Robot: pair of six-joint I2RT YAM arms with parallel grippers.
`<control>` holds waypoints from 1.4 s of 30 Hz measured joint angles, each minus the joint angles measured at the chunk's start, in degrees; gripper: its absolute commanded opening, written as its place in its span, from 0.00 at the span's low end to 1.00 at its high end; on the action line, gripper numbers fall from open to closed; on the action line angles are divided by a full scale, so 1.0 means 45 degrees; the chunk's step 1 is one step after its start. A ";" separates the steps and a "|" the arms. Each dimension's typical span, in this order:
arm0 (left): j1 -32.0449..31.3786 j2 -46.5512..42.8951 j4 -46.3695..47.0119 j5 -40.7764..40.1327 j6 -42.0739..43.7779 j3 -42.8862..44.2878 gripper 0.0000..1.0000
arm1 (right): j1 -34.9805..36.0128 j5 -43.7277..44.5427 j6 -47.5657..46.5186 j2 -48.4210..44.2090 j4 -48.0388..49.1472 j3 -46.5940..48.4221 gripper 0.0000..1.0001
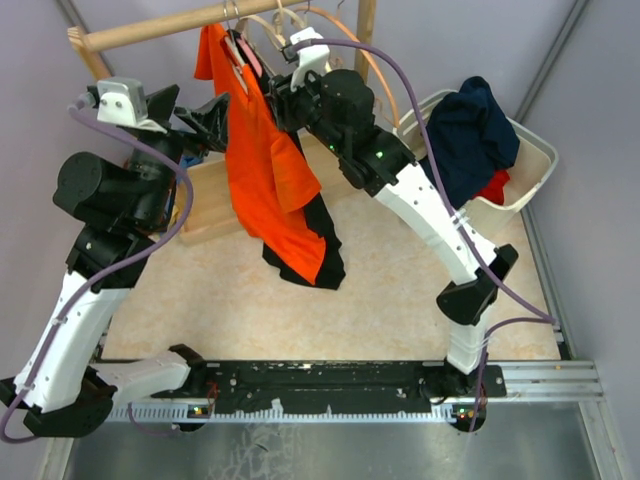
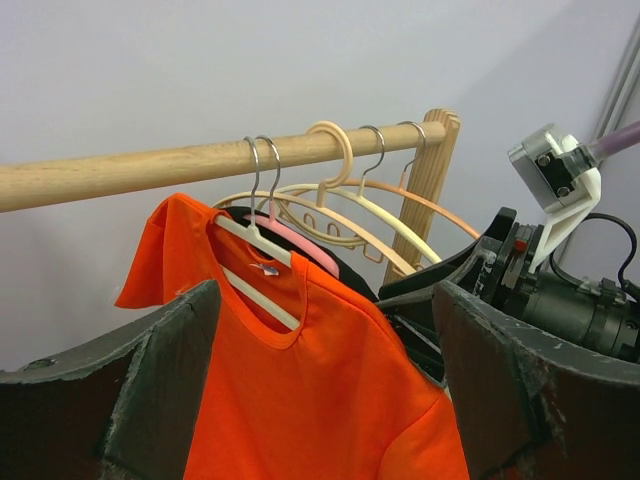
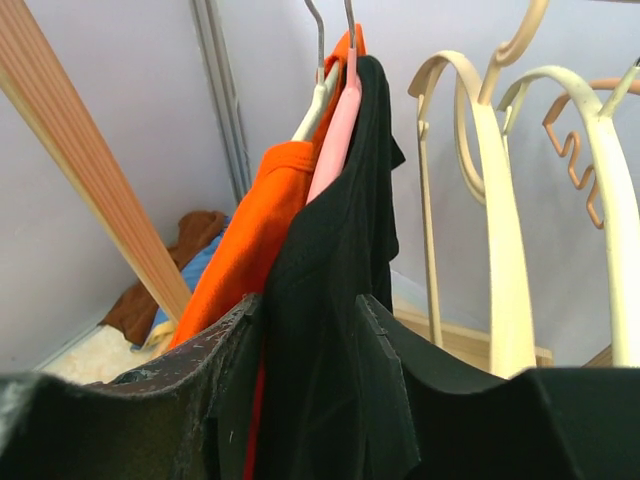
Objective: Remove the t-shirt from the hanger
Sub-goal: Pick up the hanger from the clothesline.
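An orange t-shirt (image 1: pixel 265 170) hangs on a white hanger (image 2: pixel 250 240) from the wooden rod (image 1: pixel 160 27). Just behind it, a black t-shirt (image 3: pixel 350 230) hangs on a pink hanger (image 3: pixel 335 130). My left gripper (image 1: pixel 212 112) is at the orange shirt's left side. In the left wrist view it (image 2: pixel 325 300) stands wide open, with the orange t-shirt (image 2: pixel 320 380) showing between its fingers but not gripped. My right gripper (image 3: pixel 310 330) is part open around the black t-shirt near its shoulder, the cloth filling the gap between the pads. From above, that gripper (image 1: pixel 283 100) sits right of the shirts.
Several empty cream and peach hangers (image 2: pixel 400 215) hang further along the rod toward its upright post (image 2: pixel 430 190). A white bin (image 1: pixel 530 190) at the right holds dark blue and red clothes. A wooden stand base (image 1: pixel 210 200) lies under the rod. Brown and blue cloth (image 3: pixel 190 260) lies low at the left.
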 measured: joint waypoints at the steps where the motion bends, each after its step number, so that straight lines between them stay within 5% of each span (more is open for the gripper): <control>1: 0.0000 -0.0010 0.0000 0.0000 0.0000 0.0000 0.91 | 0.0000 0.0005 0.0010 0.0044 -0.0019 0.0092 0.43; 9: 0.0000 -0.0257 0.0010 -0.0010 0.0015 -0.0121 0.91 | 0.0000 0.0092 0.0034 0.1049 0.0000 0.1331 0.41; 19: 0.0000 -0.0340 0.0024 -0.0010 0.0044 -0.0253 0.91 | 0.0029 0.0704 0.0141 0.1685 0.0053 0.1540 0.01; 42: 0.0000 0.0665 0.0738 0.0651 -0.0359 -0.0578 0.91 | 0.0058 0.1608 0.0170 -0.0525 0.2628 -0.1797 0.00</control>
